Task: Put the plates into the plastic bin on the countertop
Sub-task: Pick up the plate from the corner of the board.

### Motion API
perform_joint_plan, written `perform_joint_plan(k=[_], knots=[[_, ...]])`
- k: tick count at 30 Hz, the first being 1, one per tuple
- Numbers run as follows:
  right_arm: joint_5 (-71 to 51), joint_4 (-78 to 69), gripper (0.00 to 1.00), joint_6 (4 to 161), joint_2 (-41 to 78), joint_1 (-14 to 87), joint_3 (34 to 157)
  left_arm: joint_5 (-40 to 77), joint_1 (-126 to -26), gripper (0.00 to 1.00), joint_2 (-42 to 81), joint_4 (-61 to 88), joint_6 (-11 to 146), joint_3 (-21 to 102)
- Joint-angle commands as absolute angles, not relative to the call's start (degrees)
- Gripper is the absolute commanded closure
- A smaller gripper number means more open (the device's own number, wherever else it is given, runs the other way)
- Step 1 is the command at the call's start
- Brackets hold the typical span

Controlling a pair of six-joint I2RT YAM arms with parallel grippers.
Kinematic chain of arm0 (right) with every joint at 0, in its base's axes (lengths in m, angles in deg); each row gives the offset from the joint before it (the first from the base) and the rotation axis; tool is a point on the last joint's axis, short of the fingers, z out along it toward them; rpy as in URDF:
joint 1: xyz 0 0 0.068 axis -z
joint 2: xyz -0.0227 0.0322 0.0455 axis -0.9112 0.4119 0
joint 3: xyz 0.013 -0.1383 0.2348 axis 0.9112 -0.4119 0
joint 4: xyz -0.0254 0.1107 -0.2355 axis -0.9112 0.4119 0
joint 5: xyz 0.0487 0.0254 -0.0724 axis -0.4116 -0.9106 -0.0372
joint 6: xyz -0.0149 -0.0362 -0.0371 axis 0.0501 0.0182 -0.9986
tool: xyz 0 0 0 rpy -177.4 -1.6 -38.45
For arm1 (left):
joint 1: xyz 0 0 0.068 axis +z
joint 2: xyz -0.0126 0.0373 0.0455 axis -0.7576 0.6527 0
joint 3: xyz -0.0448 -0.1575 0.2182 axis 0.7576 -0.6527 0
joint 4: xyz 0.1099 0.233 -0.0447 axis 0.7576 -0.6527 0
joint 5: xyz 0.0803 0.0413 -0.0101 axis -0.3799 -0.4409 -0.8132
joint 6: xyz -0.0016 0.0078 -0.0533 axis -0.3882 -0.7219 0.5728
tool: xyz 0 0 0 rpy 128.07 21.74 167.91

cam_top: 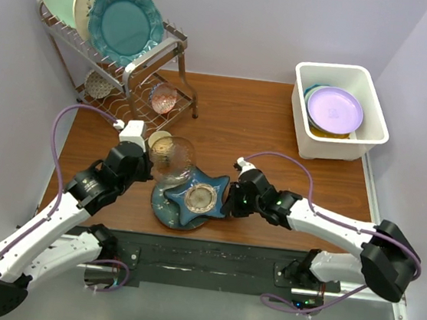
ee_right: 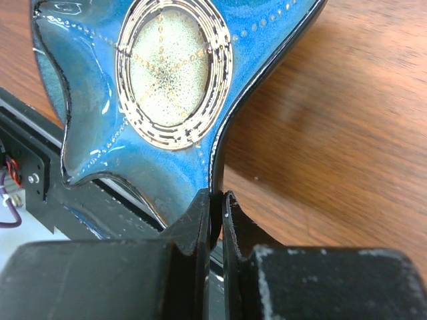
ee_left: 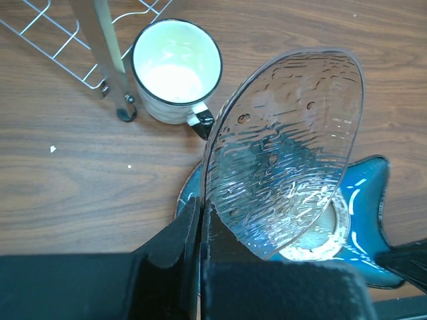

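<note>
My left gripper (cam_top: 151, 167) is shut on the rim of a clear textured glass plate (cam_top: 173, 158) and holds it tilted above the stack; it also shows in the left wrist view (ee_left: 283, 150). My right gripper (cam_top: 232, 201) is shut on the edge of a blue star-shaped plate (cam_top: 194, 198) with a cream round centre, seen close in the right wrist view (ee_right: 167, 87). A dark teal round plate (cam_top: 163, 208) lies under it on the countertop (cam_top: 263, 127). The white plastic bin (cam_top: 373, 109) at the far right holds a lavender plate (cam_top: 335, 109) on top of others.
A wire rack (cam_top: 144, 59) at the back left holds mint, cream and teal plates upright, with a pink glass dish (cam_top: 163, 97) and a patterned dish (cam_top: 99, 84) on its lower shelf. A small cream cup (ee_left: 177, 70) stands by the rack's foot.
</note>
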State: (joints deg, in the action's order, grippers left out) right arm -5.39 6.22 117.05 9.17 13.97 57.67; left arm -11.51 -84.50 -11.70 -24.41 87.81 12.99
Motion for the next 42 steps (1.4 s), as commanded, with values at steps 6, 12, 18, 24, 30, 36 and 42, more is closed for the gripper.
perform_joint_plan(k=[6, 12, 18, 24, 30, 36, 42], knots=[[-2.27, 3.76, 1.00, 118.57, 0.50, 14.17, 60.30, -14.49, -83.09, 1.00, -12.60, -24.94, 87.99, 15.15], [0.88, 5.78, 1.00, 118.40, -1.62, 14.26, 61.00, -14.93, -83.00, 1.00, -13.13, -25.03, 88.78, 14.54], [2.56, 7.10, 1.00, 118.23, -2.85, 14.35, 61.44, -15.64, -83.00, 1.00, -13.74, -25.12, 89.14, 14.27], [1.68, 6.84, 1.00, 118.05, -2.59, 15.31, 61.97, -15.38, -83.00, 1.00, -14.27, -24.86, 89.40, 13.92], [-0.86, 6.23, 1.00, 116.99, -2.41, 18.91, 63.29, -14.59, -83.00, 1.00, -14.18, -24.59, 89.40, 13.66], [-6.22, 4.73, 1.00, 116.03, -1.27, 25.41, 65.05, -14.06, -83.00, 1.00, -14.01, -24.24, 89.22, 13.57], [-6.93, 5.78, 1.00, 113.92, -0.22, 28.85, 68.47, -13.97, -82.74, 1.00, -14.62, -23.98, 89.31, 13.39]])
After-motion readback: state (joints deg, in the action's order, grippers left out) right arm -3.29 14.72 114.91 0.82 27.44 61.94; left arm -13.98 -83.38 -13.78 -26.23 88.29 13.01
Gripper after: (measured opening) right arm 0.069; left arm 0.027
